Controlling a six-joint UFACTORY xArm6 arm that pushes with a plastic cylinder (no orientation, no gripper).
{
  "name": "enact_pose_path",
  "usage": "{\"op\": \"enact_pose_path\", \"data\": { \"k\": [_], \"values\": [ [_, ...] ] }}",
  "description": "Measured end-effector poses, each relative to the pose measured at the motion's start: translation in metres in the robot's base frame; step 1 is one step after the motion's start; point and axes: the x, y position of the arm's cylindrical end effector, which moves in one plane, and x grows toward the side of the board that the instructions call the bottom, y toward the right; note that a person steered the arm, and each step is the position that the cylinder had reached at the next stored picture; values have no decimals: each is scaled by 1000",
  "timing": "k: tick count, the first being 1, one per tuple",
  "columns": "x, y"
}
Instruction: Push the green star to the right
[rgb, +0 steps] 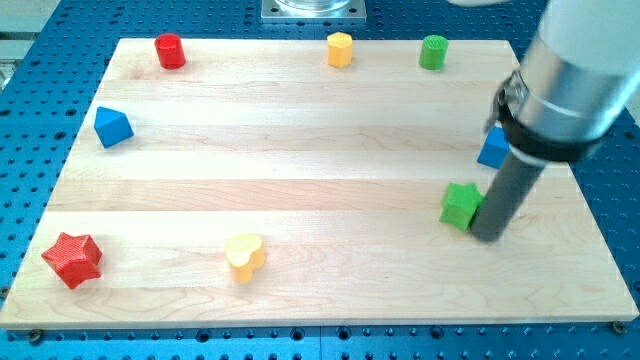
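The green star (459, 204) lies on the wooden board (320, 270) at the view's right, a little below the middle. My tip (487, 235) rests on the board right beside the star, at its right and slightly lower side, touching or nearly touching it. The dark rod rises from there up and to the right into the arm's grey body.
A blue block (493, 150) sits partly hidden behind the rod, above the star. Along the top edge stand a red cylinder (170, 51), a yellow block (340, 49) and a green cylinder (433, 52). A blue block (112, 127) lies at left, a red star (72, 259) bottom left, a yellow heart (245, 256) bottom middle.
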Motion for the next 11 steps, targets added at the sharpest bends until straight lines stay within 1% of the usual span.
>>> {"op": "enact_pose_path", "data": {
  "k": [1,2,3,4,5,6,7,8,9,10,11],
  "values": [
    [-11,6],
    [15,2],
    [-18,-24],
    [-62,-11],
    [-33,-18],
    [11,-29],
    [12,-103],
    [-29,-125],
    [-70,-13],
    [-67,-10],
    [-53,-64]
  ]
}}
